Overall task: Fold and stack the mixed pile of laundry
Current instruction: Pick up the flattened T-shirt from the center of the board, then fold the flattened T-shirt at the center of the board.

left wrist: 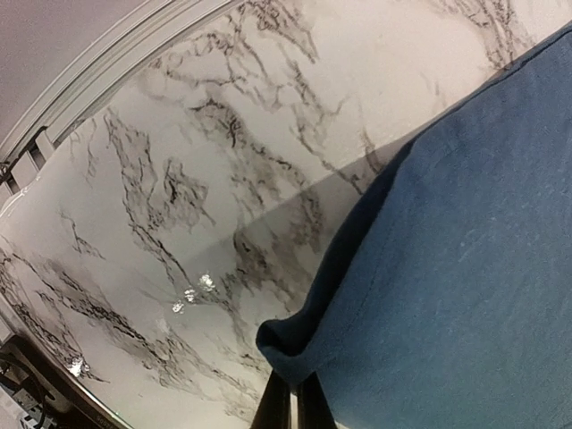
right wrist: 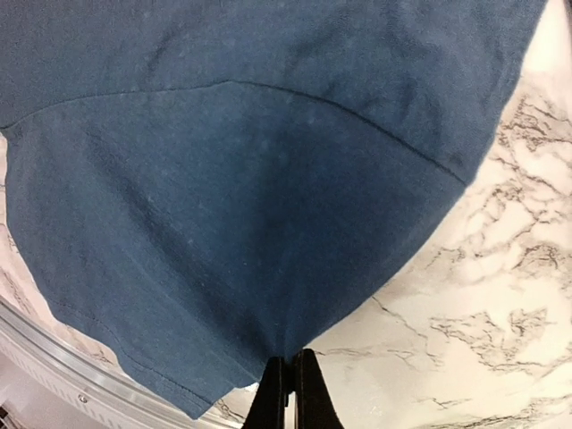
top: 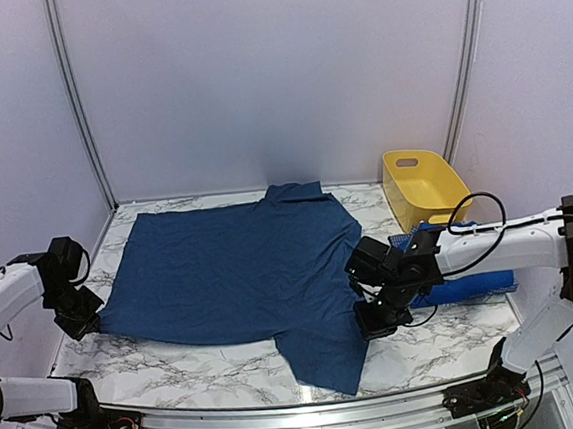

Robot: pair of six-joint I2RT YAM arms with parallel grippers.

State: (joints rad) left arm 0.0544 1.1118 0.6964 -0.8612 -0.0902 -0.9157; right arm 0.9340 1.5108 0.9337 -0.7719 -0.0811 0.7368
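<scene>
Left hand [top: 83, 318] is pinching the near-left corner of the dark blue shirt [top: 231, 269], with its two fingers [left wrist: 275, 407] pressed together and the rolled corner of cloth caught at their tips, close to the left edge of the marble counter [top: 180, 369]. The right hand [top: 371, 317] is likewise clamping shut on the same shirt, its fingers [right wrist: 273, 398] meeting on the cloth's right-hand edge, roughly midway between the far and near edges of the counter and right of its middle. The shirt is lying spread out across the centre of the counter, its collar end pointing toward the right and one flap reaching down toward the near edge. In the left wrist view, the held corner is sitting slightly above the marble and casting a shadow there. A royal-blue garment [top: 474, 286] is lying near the right edge of the counter, partly hidden behind the right arm. A small piece of checked cloth [top: 402, 236] is showing just beyond that arm. A yellow tub [top: 423, 187] is standing upright at the far-right corner, apart from the shirt.
</scene>
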